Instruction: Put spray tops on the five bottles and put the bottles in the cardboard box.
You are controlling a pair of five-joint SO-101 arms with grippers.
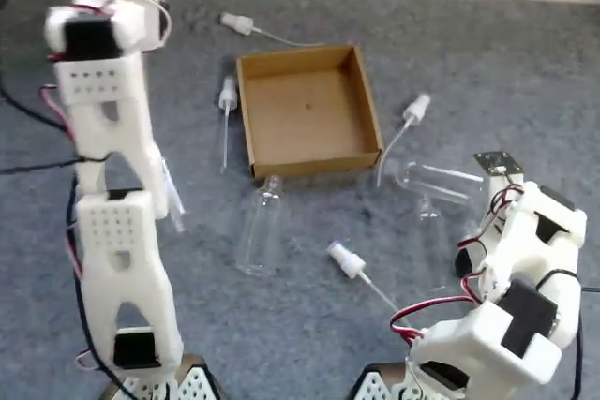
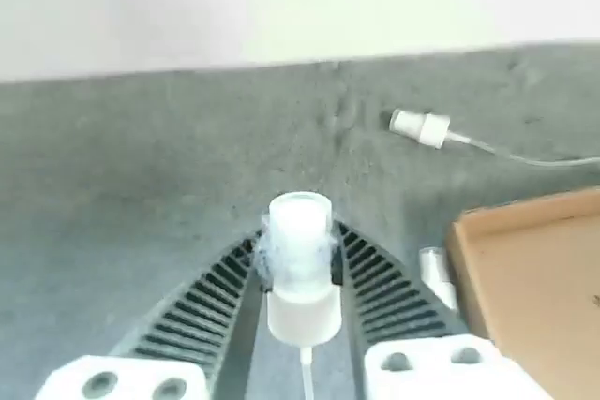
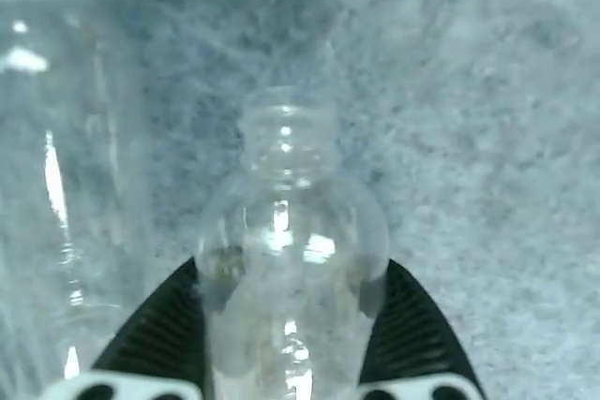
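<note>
Clear bottle (image 3: 286, 231) is clamped in the right gripper (image 3: 292, 278), a spray top (image 2: 302, 304) in the left gripper (image 2: 300, 241); capping is judged underway, tube-to-neck alignment required next.

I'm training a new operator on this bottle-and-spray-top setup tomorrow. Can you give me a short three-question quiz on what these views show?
1. True or false: the cardboard box already holds a bottle.
2. What does the left gripper hold? A: a spray top. B: a bottle. C: nothing.
3. Fill in: the right gripper grips a clear ____.
Key: 1 false, the box is empty. 2 A. 3 bottle.
</note>
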